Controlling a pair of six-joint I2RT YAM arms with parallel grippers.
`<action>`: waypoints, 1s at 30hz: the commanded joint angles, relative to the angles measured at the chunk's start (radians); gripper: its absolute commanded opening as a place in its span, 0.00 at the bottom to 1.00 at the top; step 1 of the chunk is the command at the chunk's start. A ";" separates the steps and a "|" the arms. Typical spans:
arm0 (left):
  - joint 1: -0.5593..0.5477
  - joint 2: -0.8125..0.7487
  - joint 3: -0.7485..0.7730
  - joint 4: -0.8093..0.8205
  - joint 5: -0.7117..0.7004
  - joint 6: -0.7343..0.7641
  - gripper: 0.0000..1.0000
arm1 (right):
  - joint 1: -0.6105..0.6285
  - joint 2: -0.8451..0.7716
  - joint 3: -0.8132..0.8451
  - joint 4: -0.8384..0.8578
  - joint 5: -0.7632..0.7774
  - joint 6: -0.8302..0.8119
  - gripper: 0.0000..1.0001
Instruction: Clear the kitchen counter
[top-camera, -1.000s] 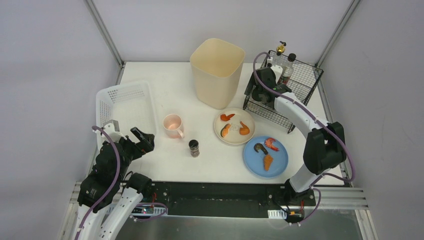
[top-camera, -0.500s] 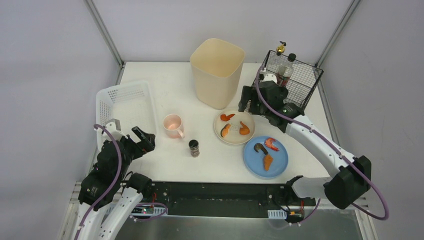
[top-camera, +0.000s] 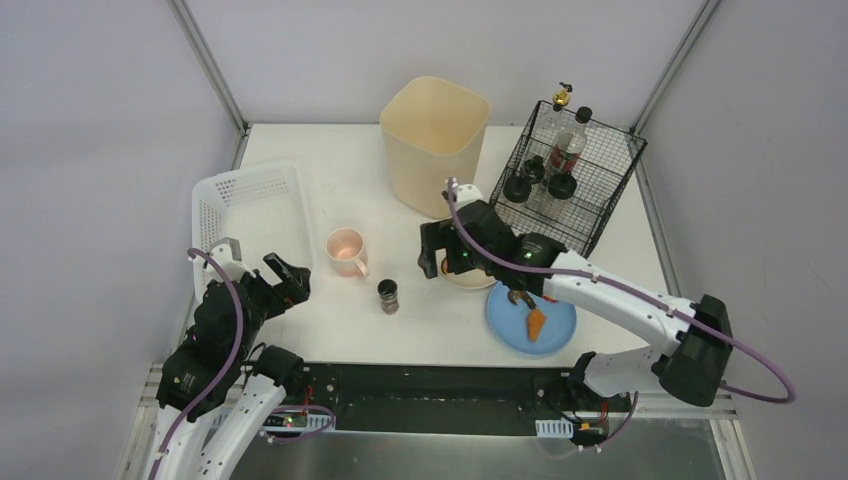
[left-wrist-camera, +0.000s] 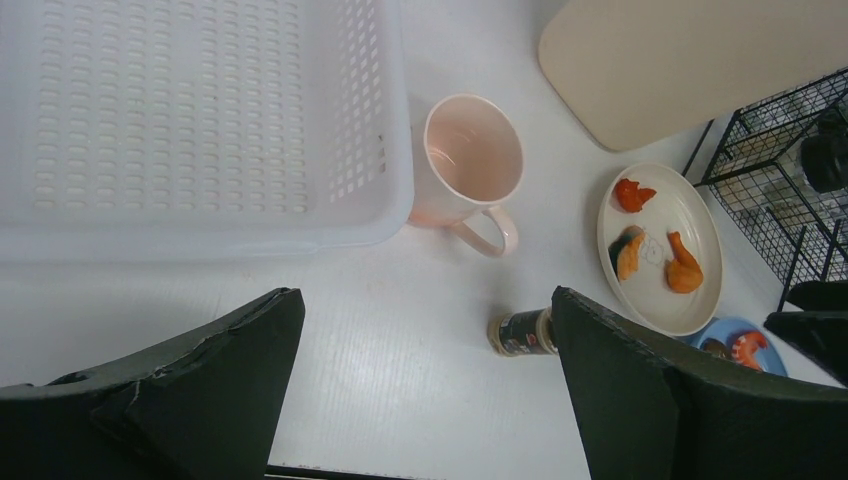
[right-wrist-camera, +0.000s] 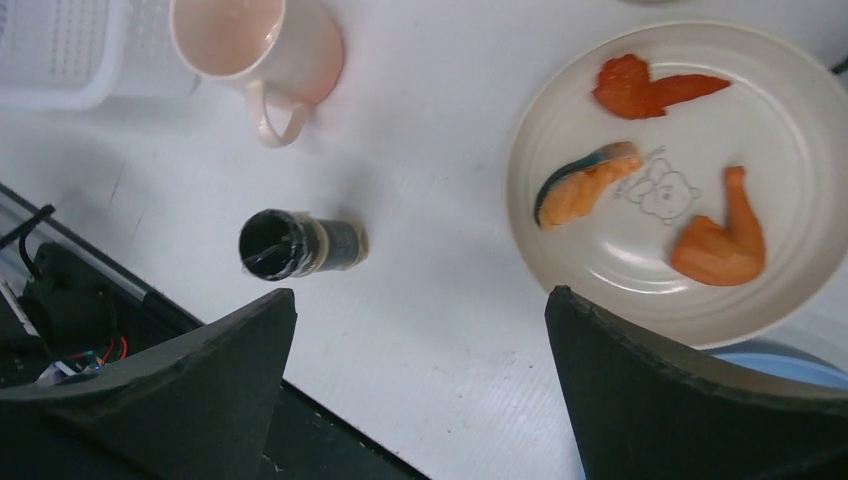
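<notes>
Left hand (left-wrist-camera: 428, 300) and right hand (right-wrist-camera: 420, 300) hang wide open, empty, above the tabletop (right-wrist-camera: 450, 130). Right wrist view shows a bear print (right-wrist-camera: 665, 190) on the plate (right-wrist-camera: 620, 270); top view hides it.

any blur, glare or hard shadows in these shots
Top external: even, soft light, no glare, only a faint shadow at the base of the beige bin. Left wrist: the pink mug is crisp; the left gripper looks dark and underlit. Right wrist: the spice jar casts a soft shadow on the kitchen counter; the cream plate shows mild sheen.
</notes>
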 joint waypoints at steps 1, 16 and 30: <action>0.010 0.009 0.010 0.002 0.007 -0.019 1.00 | 0.083 0.100 0.089 0.000 -0.017 -0.003 0.99; 0.009 0.007 0.010 0.002 0.011 -0.019 1.00 | 0.236 0.392 0.276 -0.034 -0.025 -0.023 0.99; 0.010 0.003 0.010 0.001 0.013 -0.020 1.00 | 0.263 0.558 0.362 -0.090 0.021 -0.012 0.99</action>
